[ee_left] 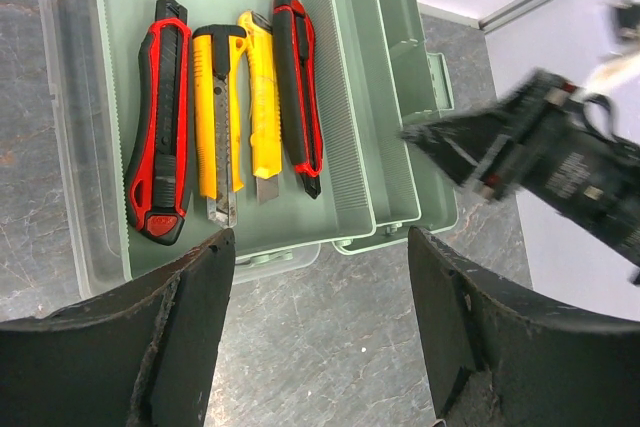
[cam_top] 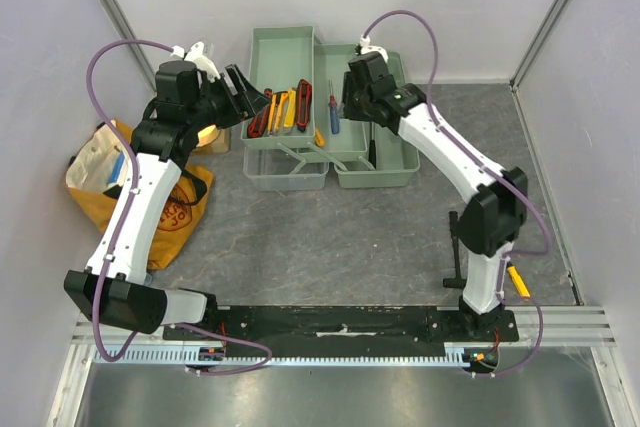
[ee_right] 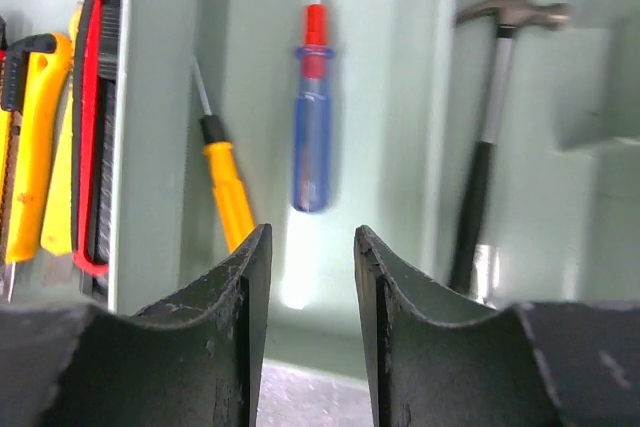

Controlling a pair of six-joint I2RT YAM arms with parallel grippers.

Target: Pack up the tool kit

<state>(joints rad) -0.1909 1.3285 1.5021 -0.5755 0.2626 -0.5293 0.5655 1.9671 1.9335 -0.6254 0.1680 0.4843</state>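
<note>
toolbox (cam_top: 287, 175) at 12 o'clock on tabletop (cam_top: 350, 237), trays spread. L end effector (ee_left: 320, 247) open, empty, above cutters (ee_left: 225, 127). R end effector (ee_right: 312, 237) part open, empty, over blue screwdriver (ee_right: 311, 147). Risk: both arms crowd toolbox, cd clash; R one looks low, cd clip tray wall & shove toolbox.

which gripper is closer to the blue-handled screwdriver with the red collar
Right. The right gripper hangs just short of the blue-handled screwdriver; the left gripper is beyond the utility knives, farther left.

The print on the cloth bag (cam_top: 188, 209) is too small to read.
</note>
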